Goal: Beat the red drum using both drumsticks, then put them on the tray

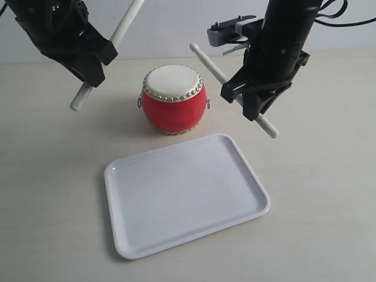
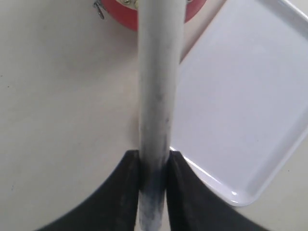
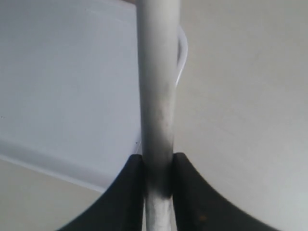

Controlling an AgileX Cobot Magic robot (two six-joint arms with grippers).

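The red drum (image 1: pixel 173 98) with its cream skin stands on the table behind the white tray (image 1: pixel 185 194). My left gripper (image 1: pixel 94 70) hangs left of the drum, shut on a pale drumstick (image 1: pixel 124 26) that slants up and right, its tip out of frame. My right gripper (image 1: pixel 249 97) hangs right of the drum, shut on the other drumstick (image 1: pixel 211 63), whose rounded tip points up-left above the drum's right side. In the left wrist view the drumstick (image 2: pixel 158 86) runs between the black fingers (image 2: pixel 130 183) toward the drum (image 2: pixel 126 15). In the right wrist view the stick (image 3: pixel 158 86) crosses over the tray (image 3: pixel 67 82).
Pale beige tabletop (image 1: pixel 53 176) surrounds drum and tray. A grey camera mount (image 1: pixel 232 29) sticks out from the right arm. The tray's corner (image 2: pixel 240 195) lies just beside the left fingers in the left wrist view.
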